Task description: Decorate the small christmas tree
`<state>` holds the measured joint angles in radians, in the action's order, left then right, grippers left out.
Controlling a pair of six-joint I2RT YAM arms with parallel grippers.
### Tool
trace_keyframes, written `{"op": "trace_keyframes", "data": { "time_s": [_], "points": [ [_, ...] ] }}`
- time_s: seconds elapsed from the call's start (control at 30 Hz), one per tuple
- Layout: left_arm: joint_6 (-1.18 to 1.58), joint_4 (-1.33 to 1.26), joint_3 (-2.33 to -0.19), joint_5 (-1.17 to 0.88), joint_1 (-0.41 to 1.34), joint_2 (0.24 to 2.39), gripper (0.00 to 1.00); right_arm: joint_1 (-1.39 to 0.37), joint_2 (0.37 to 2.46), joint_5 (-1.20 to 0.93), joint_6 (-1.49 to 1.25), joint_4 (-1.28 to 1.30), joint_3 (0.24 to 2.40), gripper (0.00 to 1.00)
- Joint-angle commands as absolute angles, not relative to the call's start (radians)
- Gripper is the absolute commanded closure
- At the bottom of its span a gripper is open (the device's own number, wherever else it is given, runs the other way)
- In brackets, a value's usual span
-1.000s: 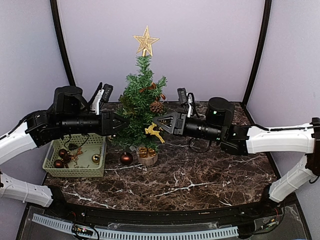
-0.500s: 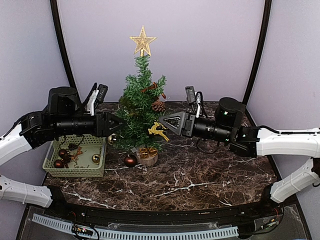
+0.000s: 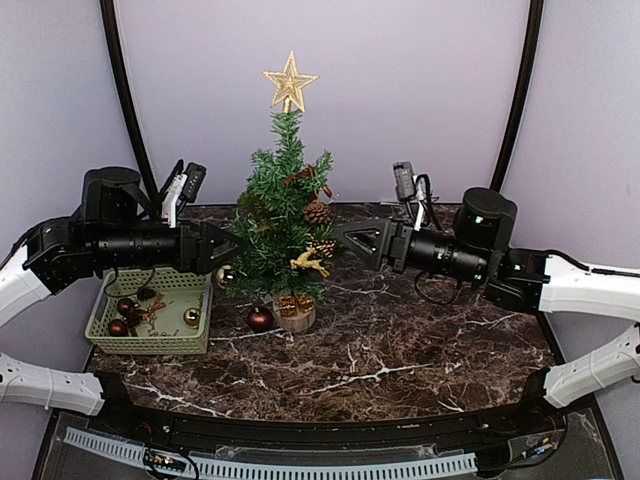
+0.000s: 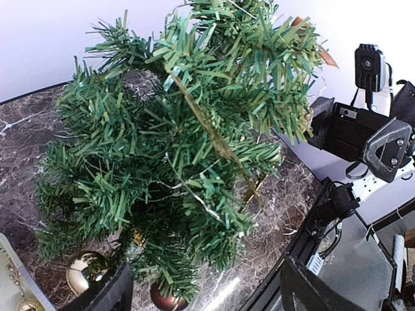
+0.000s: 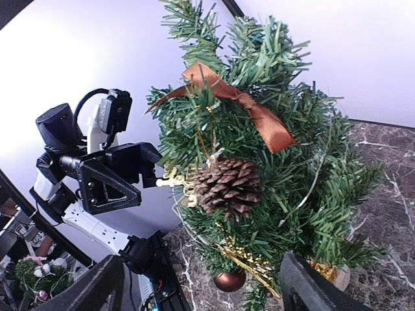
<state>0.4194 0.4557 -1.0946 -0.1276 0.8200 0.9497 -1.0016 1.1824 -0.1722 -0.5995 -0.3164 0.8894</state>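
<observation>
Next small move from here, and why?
Probably swing the left gripper down to the green basket for a bauble: both it and the right gripper stand open and empty beside the small christmas tree, and baubles lie there.

- The small christmas tree (image 3: 280,215) is showing dark green bristles.
- Its star (image 3: 290,80) is gleaming gold.
- The table (image 3: 420,340) is showing dark brown marble, veined white.
- The left basket (image 3: 150,345) is looking pale green.
- The ribbon (image 5: 266,123) is hanging rust-brown.
</observation>
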Motion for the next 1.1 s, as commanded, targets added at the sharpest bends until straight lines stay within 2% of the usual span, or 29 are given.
{"op": "trace_keyframes", "data": {
  "time_s": [0.0,0.17,0.3,0.57,0.8,0.93,1.07],
  "points": [
    [0.366,0.547,-1.151,-0.083,0.807,0.952,0.18,-0.999,1.123,-0.085,-0.534,-0.255,0.889,0.09],
    [0.343,0.569,-1.173,-0.089,0.772,0.967,0.14,-0.97,1.073,-0.029,-0.514,-0.196,0.879,0.01],
    [0.362,0.521,-1.119,-0.122,0.73,0.955,0.13,-0.94,1.055,-0.003,-0.538,-0.194,0.833,0.01],
    [0.468,0.423,-0.962,-0.093,0.674,0.849,0.13,-0.85,1.053,-0.053,-0.632,-0.383,0.623,0.02],
    [0.525,0.358,-0.767,-0.019,0.669,0.671,0.22,-0.856,1.13,-0.07,-0.656,-0.636,0.45,0.15],
    [0.589,0.281,-0.607,-0.058,0.67,0.561,0.23,-0.892,1.195,-0.046,-0.669,-0.808,0.36,0.2],
    [0.642,0.206,-0.487,-0.12,0.67,0.54,0.3,-0.946,1.299,-0.021,-0.667,-0.872,0.375,0.25]
  ]
}}
